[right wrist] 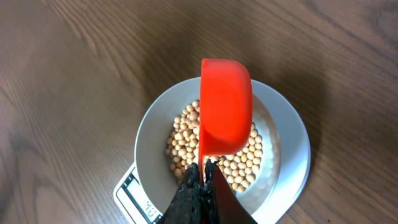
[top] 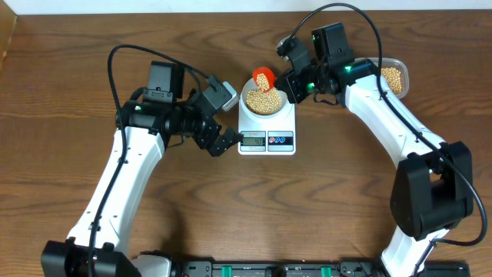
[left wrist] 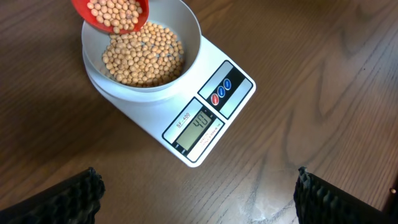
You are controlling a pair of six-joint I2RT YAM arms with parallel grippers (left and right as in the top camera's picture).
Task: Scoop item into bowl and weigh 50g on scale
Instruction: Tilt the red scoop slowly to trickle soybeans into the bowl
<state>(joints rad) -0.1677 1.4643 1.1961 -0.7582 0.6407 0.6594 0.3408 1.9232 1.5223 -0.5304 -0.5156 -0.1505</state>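
Now the right arm reaches in from the right side, wrist turned towards the centre, and the right gripper point(right wrist: 204, 174) is clenched on the handle of a red scoop point(right wrist: 226, 106), tilted over the white bowl point(right wrist: 149, 134) and loaded with soybeans point(left wrist: 143, 53). The bowl sits on the kitchen scale point(left wrist: 239, 93), a heap of beans inside, display lit. Over on the other side, the left arm bends in from the near left, the left gripper point(top: 230, 141) just beside the scale's front left corner, fingers spread wide, empty. Behind the right wrist, a clear plastic container point(top: 394, 77) holds more beans
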